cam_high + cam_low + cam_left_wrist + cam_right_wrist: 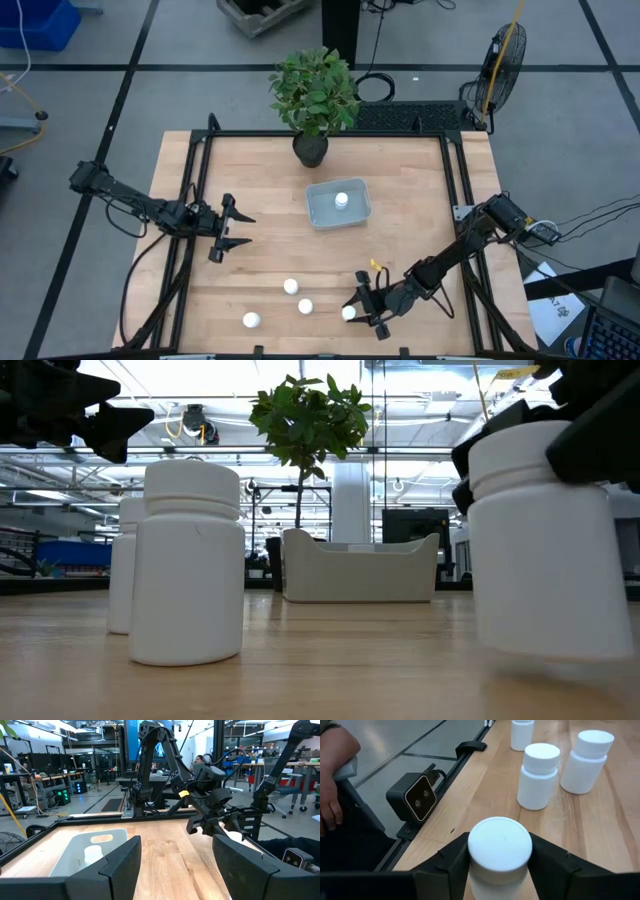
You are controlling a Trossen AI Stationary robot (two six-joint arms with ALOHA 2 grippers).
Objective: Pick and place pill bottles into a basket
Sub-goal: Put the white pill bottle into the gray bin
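Right wrist view puts the bottle I am working [500, 851] squarely between my right gripper's [499, 862] fingers, both pads pressed against its sides just under the cap, so I read that hand as closed on it. I judge it light, rigid plastic, smooth and a little slippery, unlikely to break but easy to tip; the straight wall below the cap shoulder looks like the best place to squeeze, and that is about where the pads sit. It is a small white cylinder with a flat, slightly narrower white cap and no label that I can see.

Taking the basket [318, 215] as my landmark, this bottle stands well toward the near edge of the table [400, 170] from it, a little to the right. Three more bottles [291, 287] stand loose near that same edge, left of the gripped one and well apart from the basket. One bottle [341, 200] already stands inside the basket, which is pale, shallow and rounded at the corners, with the plant pot [310, 150] just beyond it.

My left gripper [228, 227] waits well to the left of the basket, fingers spread and holding nothing.
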